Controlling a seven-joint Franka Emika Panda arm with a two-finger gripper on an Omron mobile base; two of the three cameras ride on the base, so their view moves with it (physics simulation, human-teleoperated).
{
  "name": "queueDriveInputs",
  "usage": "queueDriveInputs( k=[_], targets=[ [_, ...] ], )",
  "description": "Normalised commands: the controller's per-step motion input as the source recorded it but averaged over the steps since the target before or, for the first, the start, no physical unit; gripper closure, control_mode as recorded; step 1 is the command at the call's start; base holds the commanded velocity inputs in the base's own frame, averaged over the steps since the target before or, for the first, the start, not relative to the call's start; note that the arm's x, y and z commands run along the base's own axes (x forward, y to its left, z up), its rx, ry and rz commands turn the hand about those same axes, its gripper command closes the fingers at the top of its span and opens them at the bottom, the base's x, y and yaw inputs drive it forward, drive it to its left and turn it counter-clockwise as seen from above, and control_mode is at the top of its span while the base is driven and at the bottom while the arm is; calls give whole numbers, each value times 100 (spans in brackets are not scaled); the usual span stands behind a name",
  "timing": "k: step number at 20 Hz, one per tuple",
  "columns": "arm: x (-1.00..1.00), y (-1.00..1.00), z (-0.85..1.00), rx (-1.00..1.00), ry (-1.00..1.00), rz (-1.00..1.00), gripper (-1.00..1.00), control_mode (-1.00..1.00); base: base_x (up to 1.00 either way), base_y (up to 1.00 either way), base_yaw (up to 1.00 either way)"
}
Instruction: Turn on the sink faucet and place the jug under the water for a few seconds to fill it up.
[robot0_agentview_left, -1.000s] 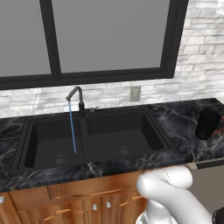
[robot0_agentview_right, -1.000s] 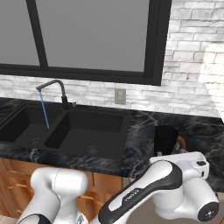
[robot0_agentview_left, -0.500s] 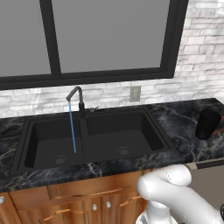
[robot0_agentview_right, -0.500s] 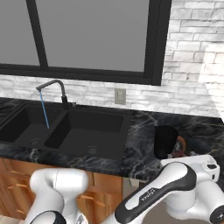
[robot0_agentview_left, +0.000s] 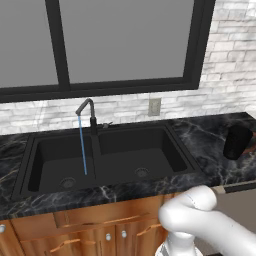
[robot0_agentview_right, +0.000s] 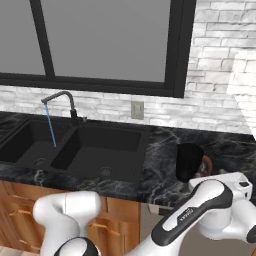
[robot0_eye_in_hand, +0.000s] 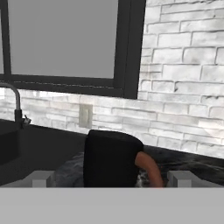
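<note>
The sink faucet (robot0_agentview_left: 86, 107) stands behind the divider of the black sink (robot0_agentview_left: 165, 146), its spout over the left basin. The water (robot0_agentview_left: 82, 145) falls from it in a thin blue stream toward the left drain. The black jug (robot0_agentview_left: 236, 141) stands upright on the counter to the right of the sink. In the hand view the jug (robot0_eye_in_hand: 111, 159) is close ahead, its reddish-brown handle (robot0_eye_in_hand: 148, 168) on the right. My gripper (robot0_eye_in_hand: 111, 178) is open, with one fingertip (robot0_eye_in_hand: 41, 177) on each side of the jug's base and apart from it. The right base view shows the jug (robot0_agentview_right: 189, 161) just behind my wrist.
A white wall outlet (robot0_agentview_left: 154, 106) sits on the brick backsplash behind the right basin, under a large dark-framed window (robot0_agentview_left: 125, 40). The marbled black counter (robot0_agentview_left: 205, 135) continues to the right past the jug. Wooden cabinet doors (robot0_agentview_left: 100, 227) run below the sink.
My arm has shifted lower and further right, toward the jug. The water keeps running, and the jug has stayed in place.
</note>
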Motion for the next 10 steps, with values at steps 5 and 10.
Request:
queueDriveInputs(
  k=[5,10],
  targets=[
    [18,-36,-13,1,0,5,-100,-100,0,0,0],
    [21,-26,-13,0,0,4,-100,-100,0,0,0]
  ],
)
